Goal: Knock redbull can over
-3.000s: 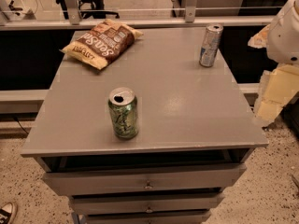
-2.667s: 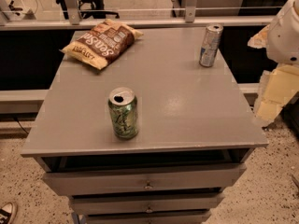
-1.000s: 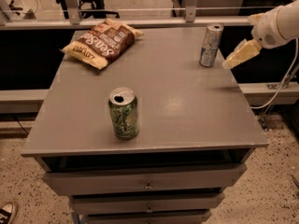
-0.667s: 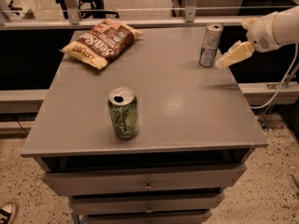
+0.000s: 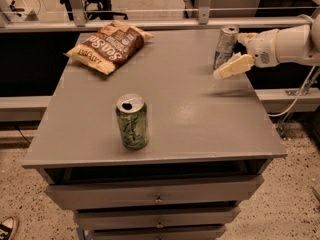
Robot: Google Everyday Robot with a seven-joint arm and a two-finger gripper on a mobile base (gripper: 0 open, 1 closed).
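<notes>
- Camera view: the redbull can (image 5: pixel 225 46) stands upright near the far right corner of the grey bench (image 5: pixel 200 115), in the upper right of the frame.
- The end effector (image 5: pixel 233 54) reaches in from the right edge of the frame on a white arm (image 5: pixel 292 44). Its two cream fingers (image 5: pixel 234 66) are spread: one slants down just beside the can's lower right side, the other shows by the can's top. Contact cannot be judged.
- A green can (image 5: pixel 132 121) stands upright at centre-left, well apart from it.
- A brown chip bag (image 5: pixel 109 46) lies flat at the upper left.
- Drawers (image 5: pixel 156 197) sit beneath the bench top.
</notes>
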